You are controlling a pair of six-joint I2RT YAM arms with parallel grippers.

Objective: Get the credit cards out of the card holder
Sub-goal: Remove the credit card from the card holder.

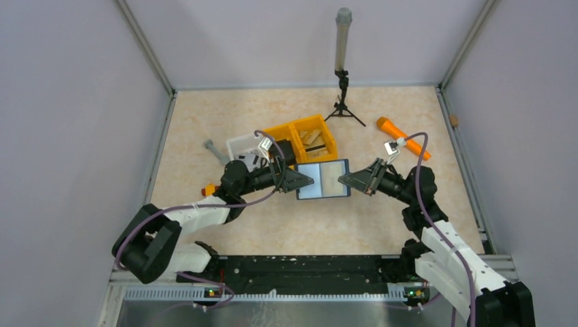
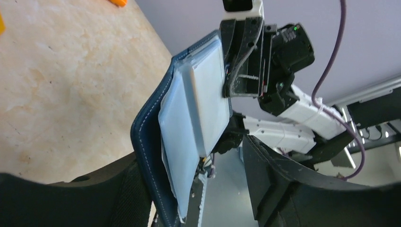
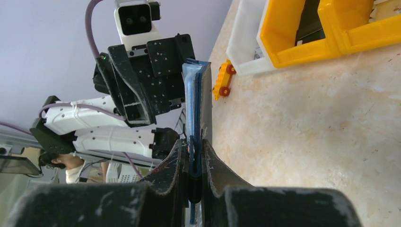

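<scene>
The card holder (image 1: pixel 311 182) hangs open above the table between my two grippers, its pale grey-blue inner faces up and navy cover underneath. A tan credit card face (image 1: pixel 332 178) shows in its right half. My right gripper (image 1: pixel 344 179) is shut on the holder's right edge (image 3: pixel 196 94), both fingers pinching it at the tips (image 3: pixel 195 151). My left gripper (image 1: pixel 307 180) is open around the left edge. There the navy cover (image 2: pixel 151 137) lies against one finger (image 2: pixel 118 189), and a wide gap stays to the other finger (image 2: pixel 288 179).
Behind the holder stand a yellow two-compartment bin (image 1: pixel 303 139) and a white tray (image 1: pixel 242 144). An orange tool (image 1: pixel 402 136) lies at the right and a small tripod with a grey tube (image 1: pixel 343 75) at the back. A small orange toy (image 3: pixel 222 78) sits near the white tray.
</scene>
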